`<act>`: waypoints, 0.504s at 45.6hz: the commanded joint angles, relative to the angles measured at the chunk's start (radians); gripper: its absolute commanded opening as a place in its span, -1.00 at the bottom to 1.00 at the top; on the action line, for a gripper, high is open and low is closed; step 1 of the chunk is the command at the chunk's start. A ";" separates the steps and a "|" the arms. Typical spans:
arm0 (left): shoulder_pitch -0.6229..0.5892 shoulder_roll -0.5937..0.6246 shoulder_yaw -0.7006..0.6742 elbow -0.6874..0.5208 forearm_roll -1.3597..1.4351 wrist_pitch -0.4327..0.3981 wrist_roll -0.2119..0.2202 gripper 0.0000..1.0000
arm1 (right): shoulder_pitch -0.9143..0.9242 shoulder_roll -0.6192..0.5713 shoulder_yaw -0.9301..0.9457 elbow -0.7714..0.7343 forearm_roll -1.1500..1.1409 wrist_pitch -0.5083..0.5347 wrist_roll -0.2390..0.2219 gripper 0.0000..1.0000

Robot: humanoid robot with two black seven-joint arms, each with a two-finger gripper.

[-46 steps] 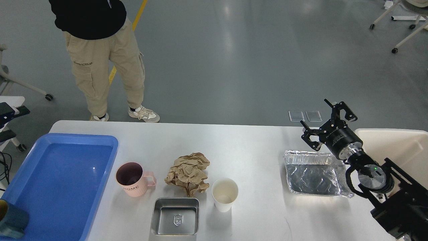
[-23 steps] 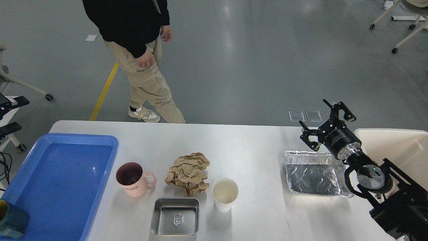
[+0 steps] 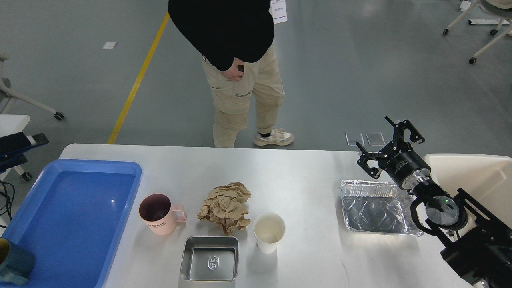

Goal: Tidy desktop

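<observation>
The white desktop (image 3: pixel 304 188) carries several loose items. A pink mug (image 3: pixel 158 214) stands near the blue tray (image 3: pixel 72 216). Crumpled brown paper (image 3: pixel 226 206) lies mid-table, with a white paper cup (image 3: pixel 269 232) to its right and a square metal tin (image 3: pixel 210 259) at the front. An empty foil tray (image 3: pixel 376 212) rests on the right side. My right gripper (image 3: pixel 376 138) hovers open above the foil tray's far edge, holding nothing. My left gripper is partly in view at the left edge, beyond the blue tray.
A beige bin (image 3: pixel 476 180) sits at the table's right end behind my right arm. A teal cup (image 3: pixel 14 264) stands in the blue tray's near corner. A person (image 3: pixel 240 68) stands close behind the table's far edge. Wheeled chairs stand on the floor around.
The person has walked from the far left to behind the table's middle. My right gripper has drifted slightly up and left, still open. Items on the table have not moved.
</observation>
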 commanded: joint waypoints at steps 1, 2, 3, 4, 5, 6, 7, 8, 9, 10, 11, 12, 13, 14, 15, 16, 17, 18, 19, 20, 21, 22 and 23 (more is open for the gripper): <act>-0.026 -0.064 -0.001 0.016 0.101 -0.012 0.080 0.94 | 0.000 0.007 0.000 0.001 0.000 0.000 0.000 1.00; -0.036 -0.079 0.001 0.024 0.106 -0.017 0.088 0.94 | -0.002 0.007 0.000 0.001 0.000 0.000 0.000 1.00; -0.047 -0.094 0.001 0.031 0.109 -0.023 0.092 0.94 | 0.000 0.007 0.002 0.001 0.000 0.000 0.000 1.00; -0.059 -0.110 0.004 0.042 0.112 -0.029 0.092 0.94 | 0.000 0.007 0.002 0.001 0.000 0.000 0.000 1.00; -0.075 -0.124 0.011 0.053 0.121 -0.040 0.092 0.94 | -0.002 0.007 0.002 0.001 0.000 0.000 0.001 1.00; -0.090 -0.134 0.025 0.062 0.135 -0.051 0.092 0.94 | 0.000 0.007 0.003 0.001 0.000 0.000 0.000 1.00; -0.108 -0.144 0.042 0.070 0.153 -0.060 0.092 0.94 | 0.000 0.008 0.003 0.003 0.000 0.000 0.000 1.00; -0.131 -0.153 0.063 0.074 0.176 -0.067 0.091 0.94 | 0.000 0.008 0.003 0.003 0.000 0.000 0.000 1.00; -0.156 -0.160 0.086 0.080 0.199 -0.072 0.089 0.94 | 0.000 0.008 0.003 0.006 0.000 0.000 0.001 1.00; -0.181 -0.168 0.114 0.085 0.222 -0.074 0.088 0.94 | 0.000 0.008 0.003 0.007 0.000 0.000 0.000 1.00; -0.204 -0.174 0.143 0.091 0.244 -0.075 0.088 0.94 | 0.000 0.008 0.003 0.007 0.000 -0.001 0.000 1.00; -0.227 -0.180 0.175 0.097 0.262 -0.075 0.086 0.94 | 0.000 0.008 0.003 0.007 0.000 -0.002 0.000 1.00; -0.251 -0.187 0.211 0.105 0.276 -0.077 0.085 0.94 | 0.000 0.010 0.003 0.007 0.000 -0.002 0.000 1.00; -0.273 -0.191 0.243 0.114 0.289 -0.077 0.083 0.94 | 0.000 0.010 0.003 0.007 0.000 -0.002 0.000 1.00; -0.299 -0.196 0.277 0.120 0.299 -0.077 0.081 0.94 | 0.000 0.011 0.003 0.007 0.000 -0.002 0.001 1.00; -0.325 -0.202 0.309 0.128 0.310 -0.077 0.077 0.94 | 0.000 0.014 0.003 0.007 0.000 -0.002 0.000 1.00; -0.351 -0.210 0.344 0.133 0.319 -0.077 0.072 0.94 | 0.000 0.014 0.003 0.009 0.000 -0.002 0.000 1.00; -0.377 -0.217 0.378 0.136 0.330 -0.077 0.068 0.94 | 0.000 0.014 0.003 0.007 0.000 -0.002 0.001 1.00; -0.403 -0.223 0.413 0.139 0.339 -0.077 0.065 0.94 | 0.000 0.016 0.003 0.007 -0.001 -0.002 0.001 1.00; -0.424 -0.231 0.444 0.142 0.347 -0.077 0.060 0.94 | 0.000 0.016 0.003 0.007 -0.002 -0.002 0.001 1.00; -0.447 -0.236 0.479 0.145 0.356 -0.075 0.057 0.94 | 0.000 0.016 0.003 0.007 -0.002 -0.002 0.001 1.00; -0.469 -0.240 0.511 0.148 0.367 -0.075 0.052 0.94 | 0.000 0.016 0.003 0.007 -0.002 -0.002 0.001 1.00; -0.492 -0.245 0.543 0.153 0.378 -0.075 0.048 0.94 | 0.000 0.016 0.003 0.007 -0.002 -0.002 0.001 1.00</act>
